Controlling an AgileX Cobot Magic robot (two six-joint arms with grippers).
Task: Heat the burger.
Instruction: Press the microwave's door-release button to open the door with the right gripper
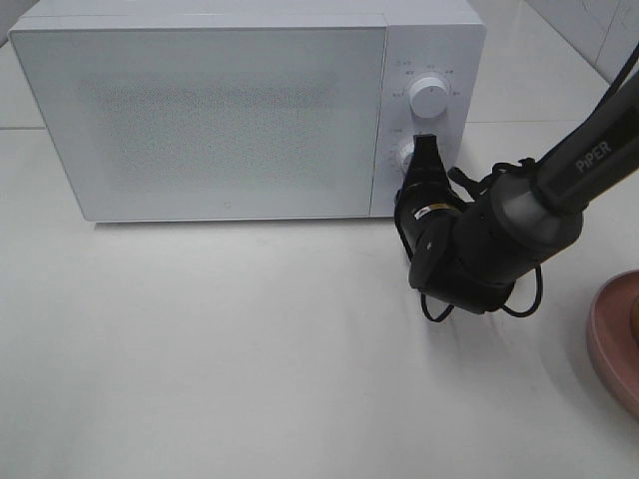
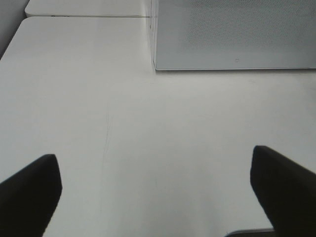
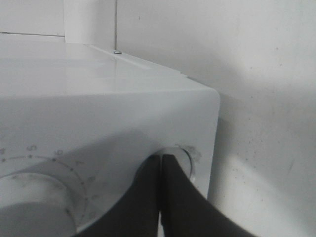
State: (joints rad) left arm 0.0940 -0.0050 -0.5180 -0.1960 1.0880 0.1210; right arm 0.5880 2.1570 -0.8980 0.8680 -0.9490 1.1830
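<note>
Contact between the right gripper (image 1: 429,152) and the lower knob (image 1: 405,156) of the microwave (image 1: 200,110) was what my next move turned on. From the high camera the knob sat at 12 o'clock from the wrist. The pincer's long axis ran straight along that line, and its tips were touching the knob's rim. Its 2 jaws were pressed together with no gap and held nothing; I judged they were pushing on the knob, not clasping it. The upper knob (image 1: 430,95) stood just beyond, also at 12 o'clock. The burger showed only in part, at the right edge of the high view. The door was closed and opaque. A pink plate (image 1: 614,344) lay at 3 o'clock on the table (image 1: 250,349). The left gripper (image 2: 154,163) hung wide open and empty over the tabletop, facing the door, so the right arm was clearly the nearer.
</note>
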